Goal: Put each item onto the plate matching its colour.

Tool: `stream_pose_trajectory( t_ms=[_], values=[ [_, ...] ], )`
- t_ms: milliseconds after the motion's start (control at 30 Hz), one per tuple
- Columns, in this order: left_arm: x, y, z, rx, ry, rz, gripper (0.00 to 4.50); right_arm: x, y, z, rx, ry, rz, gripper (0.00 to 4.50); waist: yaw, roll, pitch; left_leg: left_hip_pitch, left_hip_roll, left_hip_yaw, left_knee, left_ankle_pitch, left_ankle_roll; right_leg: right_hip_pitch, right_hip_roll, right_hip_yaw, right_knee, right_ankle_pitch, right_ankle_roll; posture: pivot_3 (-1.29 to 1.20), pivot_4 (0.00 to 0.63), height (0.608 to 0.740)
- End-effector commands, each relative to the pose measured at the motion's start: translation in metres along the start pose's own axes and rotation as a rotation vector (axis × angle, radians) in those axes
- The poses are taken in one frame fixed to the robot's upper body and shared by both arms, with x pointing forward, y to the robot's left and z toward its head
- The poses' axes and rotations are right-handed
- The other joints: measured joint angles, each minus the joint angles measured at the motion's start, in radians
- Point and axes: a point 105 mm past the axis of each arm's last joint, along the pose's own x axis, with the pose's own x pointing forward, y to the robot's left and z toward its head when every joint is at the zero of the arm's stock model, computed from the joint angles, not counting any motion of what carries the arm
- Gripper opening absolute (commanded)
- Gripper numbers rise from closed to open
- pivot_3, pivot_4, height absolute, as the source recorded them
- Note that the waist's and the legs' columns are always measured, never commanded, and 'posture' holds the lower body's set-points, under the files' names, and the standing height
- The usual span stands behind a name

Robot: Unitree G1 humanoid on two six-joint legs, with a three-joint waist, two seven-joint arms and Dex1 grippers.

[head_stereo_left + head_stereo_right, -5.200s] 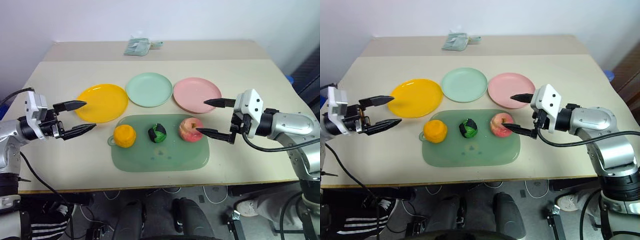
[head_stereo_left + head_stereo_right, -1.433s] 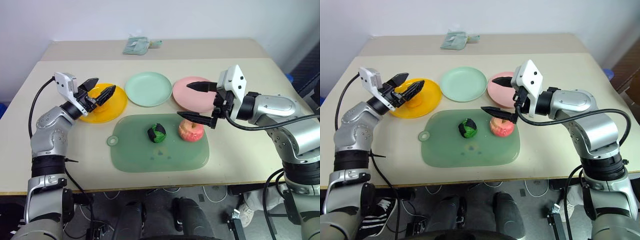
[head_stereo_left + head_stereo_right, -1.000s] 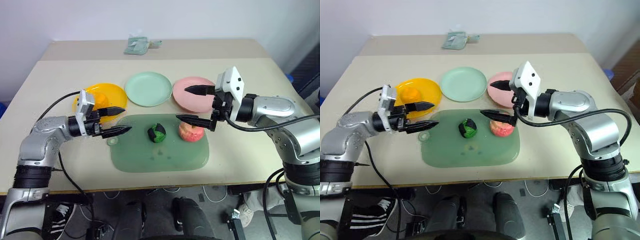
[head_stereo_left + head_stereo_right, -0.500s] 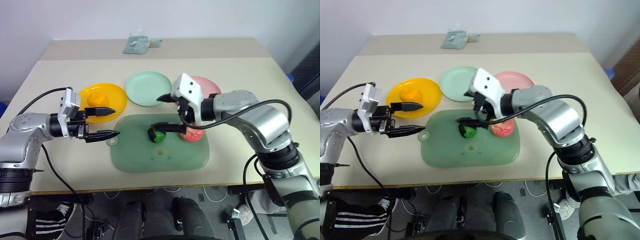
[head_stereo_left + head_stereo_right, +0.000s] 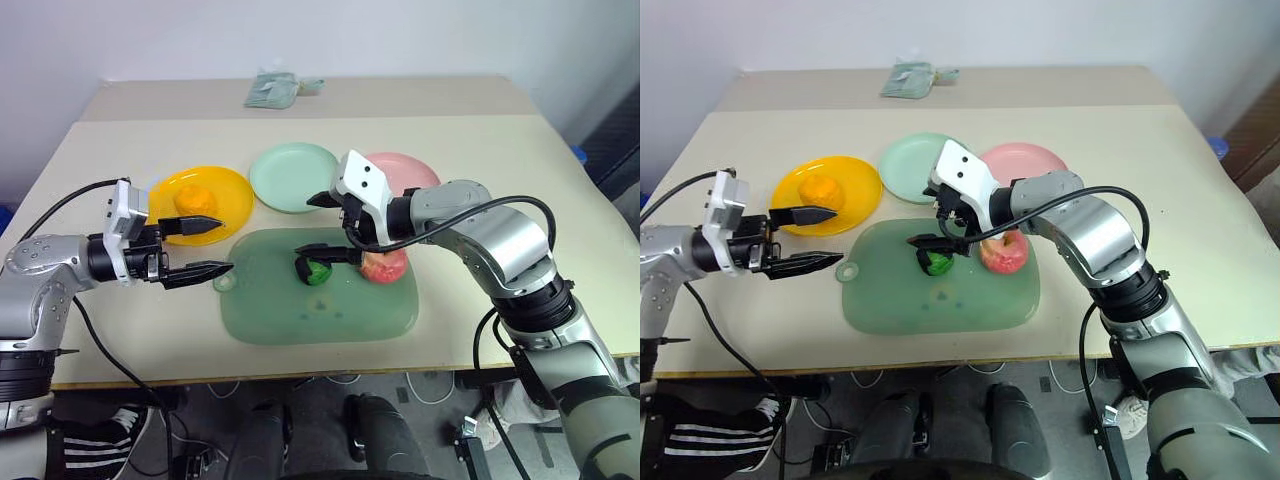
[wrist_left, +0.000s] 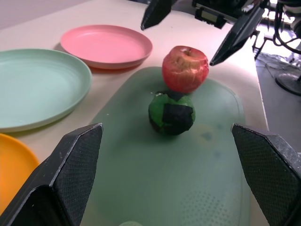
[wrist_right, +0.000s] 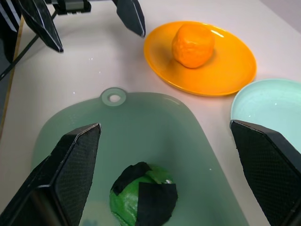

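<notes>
A pale beige tabletop (image 5: 480,160) is seen, made of two slabs with a seam across the far part; behind it stands a plain white wall, and under the near edge dark floor with cables is glimpsed. A folded pale green cloth (image 5: 275,90) lies at the far edge; a large rounded-rectangle translucent green mat (image 5: 320,310) with a small tab hole lies near the front.

Three round shallow plastic plates are counted in a row behind the mat: a yellow-orange plate (image 5: 232,212), a mint green plate (image 5: 295,178), a pink plate (image 5: 410,170). Three toy foods are counted: a round orange fruit (image 5: 196,200) resting on the yellow-orange plate; a dark green-and-black lump (image 5: 318,270) on the mat; a red-pink apple (image 5: 382,265) on the mat just beside it, stem dimple upward. All three are roughly round, so no long axis can be told.

The left gripper (image 5: 208,247) is held with its two black fingers spread wide and nothing between them; the orange fruit lies just beyond the upper finger, and the mat's tab lies just past the fingertips. The right gripper (image 5: 320,227) is likewise spread wide and empty, pointed toward the robot's left; the green-and-black lump sits just under its lower finger, within the span of the jaws, untouched as far as can be told; the apple lies behind the fingers, beside the wrist; the mint green plate lies just beyond the upper finger.
</notes>
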Motion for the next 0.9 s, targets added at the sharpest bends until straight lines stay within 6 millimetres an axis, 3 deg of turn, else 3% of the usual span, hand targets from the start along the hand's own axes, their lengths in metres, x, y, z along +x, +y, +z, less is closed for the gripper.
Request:
stream_pose_trajectory(
  t_ms=[33, 267, 633, 833, 900],
  values=[
    [-0.005, 0.001, 0.007, 0.038, -0.031, -0.002, 4.46, 0.009, 0.008, -0.006, -0.075, 0.055, 0.018, 4.50, 0.000, 0.000, 0.000, 0.000, 0.000, 0.000, 0.000, 0.000, 0.000, 0.000, 0.000, 0.000, 0.000, 0.000, 0.000, 0.00, 0.150, 0.734],
    [-0.011, 0.002, 0.000, 0.068, -0.008, -0.011, 4.46, 0.032, 0.011, -0.039, -0.115, 0.201, 0.036, 4.50, -0.002, 0.000, 0.000, 0.000, 0.000, 0.000, 0.000, 0.000, 0.000, 0.000, 0.000, 0.000, 0.000, 0.000, 0.000, 0.00, 0.150, 0.734],
    [-0.019, 0.001, -0.012, 0.089, -0.002, 0.017, 4.46, 0.038, 0.007, -0.051, -0.129, 0.240, 0.049, 4.50, -0.002, 0.000, 0.000, 0.000, 0.000, 0.000, 0.000, 0.000, 0.000, 0.000, 0.000, 0.000, 0.000, 0.000, 0.000, 0.00, 0.150, 0.734],
    [-0.024, 0.002, -0.015, 0.100, -0.002, 0.021, 4.50, 0.038, 0.008, -0.053, -0.147, 0.245, 0.072, 1.88, -0.002, 0.000, 0.000, 0.000, 0.000, 0.000, 0.000, 0.000, 0.000, 0.000, 0.000, 0.000, 0.000, 0.000, 0.000, 0.00, 0.150, 0.734],
    [-0.026, 0.004, -0.015, 0.101, -0.007, 0.024, 4.50, 0.038, 0.006, -0.046, -0.142, 0.219, 0.064, 1.88, -0.002, 0.000, 0.000, 0.000, 0.000, 0.000, 0.000, 0.000, 0.000, 0.000, 0.000, 0.000, 0.000, 0.000, 0.000, 0.00, 0.150, 0.734]
  ],
)
